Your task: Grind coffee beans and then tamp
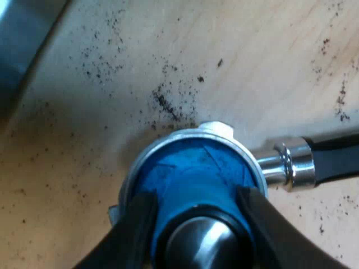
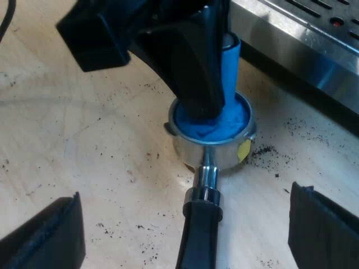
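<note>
The blue tamper (image 1: 193, 179) stands in the basket of the metal holder (image 1: 283, 162), which rests on the wooden table. My left gripper (image 1: 196, 221) is shut on the blue tamper, one black finger on each side of its stem. From the right wrist view the same tamper (image 2: 216, 120) sits inside the holder's round basket (image 2: 213, 147), and the left arm's fingers (image 2: 196, 67) clamp it from above. The holder's dark handle (image 2: 199, 232) runs out between the fingers of my right gripper (image 2: 188, 230), which is open and apart from the handle.
The espresso machine's steel front (image 2: 303, 45) rises just beyond the holder. Loose coffee grounds (image 1: 168, 103) are scattered on the wood around the basket, with another patch of grounds (image 2: 266, 154) between the basket and the machine.
</note>
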Tool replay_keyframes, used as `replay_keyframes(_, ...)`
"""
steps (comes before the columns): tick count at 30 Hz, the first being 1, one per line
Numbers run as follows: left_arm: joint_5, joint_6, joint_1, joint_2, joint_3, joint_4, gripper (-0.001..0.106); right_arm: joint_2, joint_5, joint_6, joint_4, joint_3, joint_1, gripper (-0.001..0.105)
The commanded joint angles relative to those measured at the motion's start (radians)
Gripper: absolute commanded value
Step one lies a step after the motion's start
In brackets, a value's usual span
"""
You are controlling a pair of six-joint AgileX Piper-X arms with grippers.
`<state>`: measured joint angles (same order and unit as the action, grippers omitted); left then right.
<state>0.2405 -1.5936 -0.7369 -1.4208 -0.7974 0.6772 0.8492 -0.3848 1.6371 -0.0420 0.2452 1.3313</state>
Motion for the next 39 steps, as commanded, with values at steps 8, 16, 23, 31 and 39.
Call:
replay_keyframes(8,0.036,0.006,-0.005,-0.072,0.032,0.01,0.0,-0.008,0.001,-0.002,0.008,0.005,-0.001,0.075)
replay_keyframes(16,0.036,0.006,-0.005,-0.076,0.141,-0.007,0.0,-0.008,0.001,-0.002,0.008,0.005,-0.001,0.075)
replay_keyframes(23,0.002,0.013,-0.016,-0.076,0.146,-0.001,0.0,-0.008,0.001,-0.002,0.008,0.005,-0.001,0.075)
replay_keyframes(31,0.043,-0.007,-0.016,-0.022,0.081,0.009,0.0,-0.008,0.001,-0.002,0.008,0.005,-0.001,0.075)
replay_keyframes(39,0.043,-0.024,-0.016,0.117,-0.011,0.012,0.0,-0.008,0.001,0.006,0.068,0.005,-0.001,0.075)
